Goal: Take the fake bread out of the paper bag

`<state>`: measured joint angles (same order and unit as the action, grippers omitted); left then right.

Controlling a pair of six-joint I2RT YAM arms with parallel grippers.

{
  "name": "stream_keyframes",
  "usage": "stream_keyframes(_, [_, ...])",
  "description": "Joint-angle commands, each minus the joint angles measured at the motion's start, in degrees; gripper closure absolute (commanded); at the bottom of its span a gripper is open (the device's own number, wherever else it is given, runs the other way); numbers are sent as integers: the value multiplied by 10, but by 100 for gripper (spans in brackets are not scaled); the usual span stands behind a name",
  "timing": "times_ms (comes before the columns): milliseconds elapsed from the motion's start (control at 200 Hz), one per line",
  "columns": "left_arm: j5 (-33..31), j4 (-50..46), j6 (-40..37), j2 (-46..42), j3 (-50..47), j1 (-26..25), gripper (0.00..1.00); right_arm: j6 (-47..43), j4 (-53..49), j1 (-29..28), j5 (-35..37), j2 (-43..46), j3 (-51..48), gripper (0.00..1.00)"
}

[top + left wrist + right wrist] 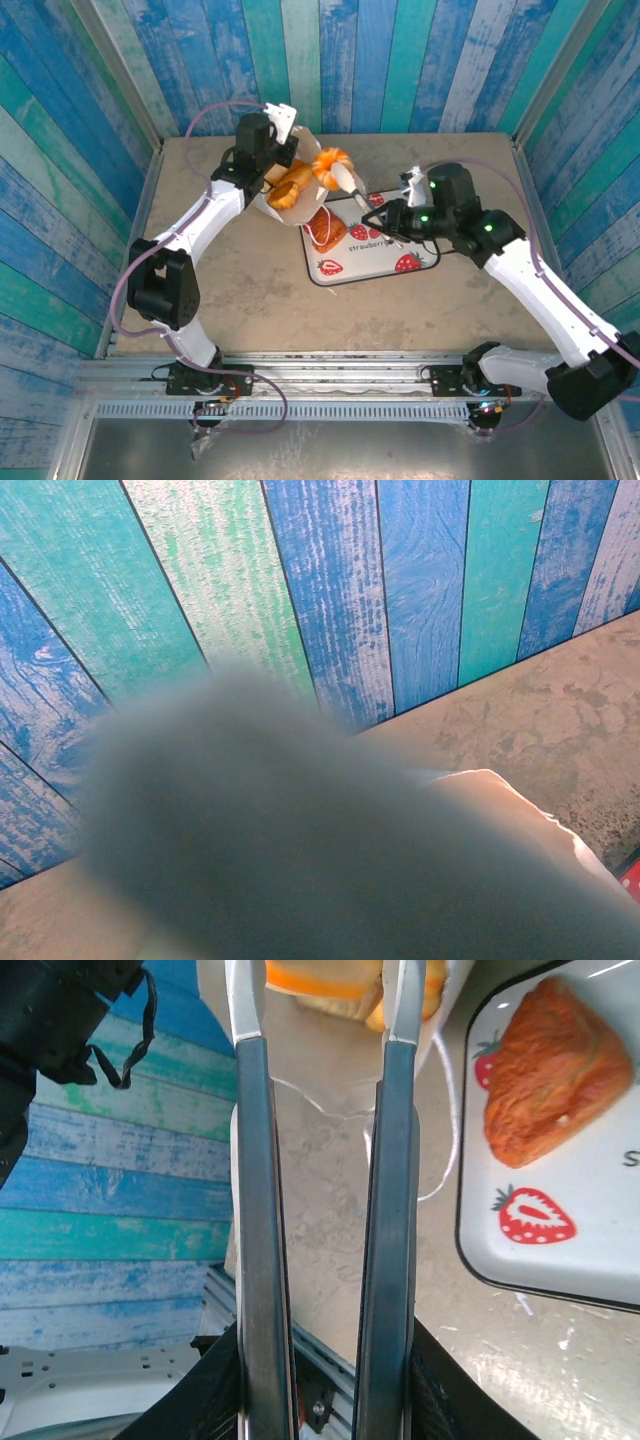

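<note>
Top external: the left claw (272, 150) is pinched shut on the rim of the paper bag (272, 205), which lies open on the counter (240, 290) with golden loaves (290, 186) inside. Left wrist: a grey blur hides the claw, with the bag's edge beside it. Right wrist: the right claw (325, 990), its fingers narrowly parted, holds tongs that clasp an orange roll (320, 978), and a reddish-brown loaf (555, 1070) lies on the strawberry tray (600, 1190).
</note>
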<state>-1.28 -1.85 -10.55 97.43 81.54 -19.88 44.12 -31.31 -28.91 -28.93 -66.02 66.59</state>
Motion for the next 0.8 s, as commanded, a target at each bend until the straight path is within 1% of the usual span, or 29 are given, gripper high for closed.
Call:
stream_keyframes(0, [-14,-2,-13,0,15,0,100,-17,-8,35,-23,42,-10,100])
stream_keyframes(150, [-13,-2,-20,3,19,0,100,-28,-34,80,-28,70,-21,100])
stream_keyframes(260, [-12,-2,-25,1,17,0,100,-30,-38,102,-32,70,-45,100])
stream_keyframes(461, [-11,12,-39,-6,-2,0,100,-54,-36,132,-57,30,-82,99])
stream_keyframes(616, [-4,14,-50,-12,-5,0,100,-65,-9,150,-81,-4,-104,99])
stream_keyframes(796, [11,28,-52,-25,-22,0,100,-59,4,163,-72,-21,-132,99])
